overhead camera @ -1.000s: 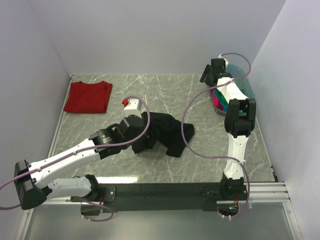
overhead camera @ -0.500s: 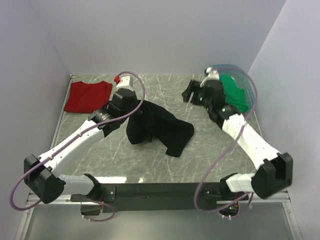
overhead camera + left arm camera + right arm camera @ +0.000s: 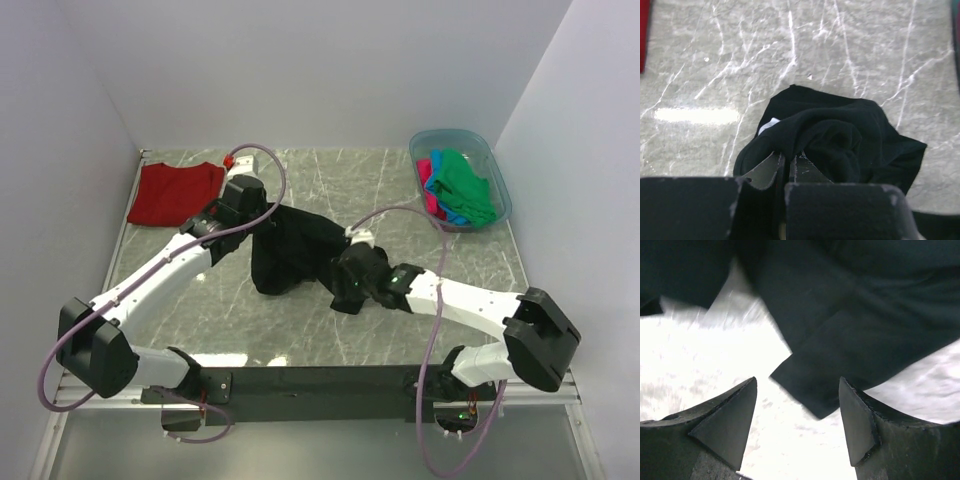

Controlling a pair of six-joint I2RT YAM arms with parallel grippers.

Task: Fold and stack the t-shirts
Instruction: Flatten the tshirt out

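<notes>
A large black t-shirt [image 3: 300, 252] lies crumpled at mid-table. My left gripper [image 3: 262, 218] is shut on its upper left edge; in the left wrist view the cloth [image 3: 840, 140] bunches over the closed fingertips, with a small white label [image 3: 771, 123] showing. My right gripper [image 3: 347, 293] is open and empty, low over the shirt's lower right corner [image 3: 815, 390], which lies between its fingers. A dark red t-shirt [image 3: 176, 193] lies folded flat at the far left. Green [image 3: 466, 183], pink [image 3: 432, 200] and blue shirts sit in the tub.
A translucent blue plastic tub [image 3: 498, 178] stands at the far right against the wall. White walls close in the marble table [image 3: 320, 175] on three sides. A black rail [image 3: 330, 380] runs along the near edge by the arm bases.
My right arm swung from the tub at far right down to the black shirt's lower right corner. My left gripper carried the shirt's edge back, now holding near the same spot.
</notes>
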